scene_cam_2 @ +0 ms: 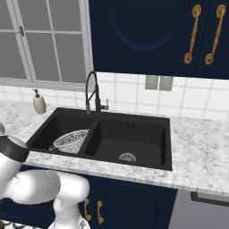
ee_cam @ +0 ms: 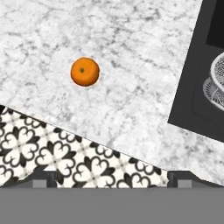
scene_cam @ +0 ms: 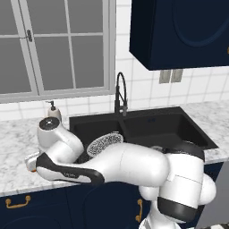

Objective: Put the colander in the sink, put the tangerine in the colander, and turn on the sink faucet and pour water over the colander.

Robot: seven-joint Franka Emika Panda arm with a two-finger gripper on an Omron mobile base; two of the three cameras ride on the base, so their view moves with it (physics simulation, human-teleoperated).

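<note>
The tangerine lies alone on the white marble counter, to the left of the sink. My gripper hovers above the counter's front edge with its jaws wide open and nothing between them; the fruit sits well ahead of the fingertips. The colander leans tilted inside the left basin of the black sink, and its mesh rim shows at the right of the hand view. The black gooseneck faucet stands behind the divider. No water runs from it.
A white soap dispenser stands at the back of the counter, left of the sink. Dark blue wall cabinets hang above. The patterned floor shows past the counter's front edge.
</note>
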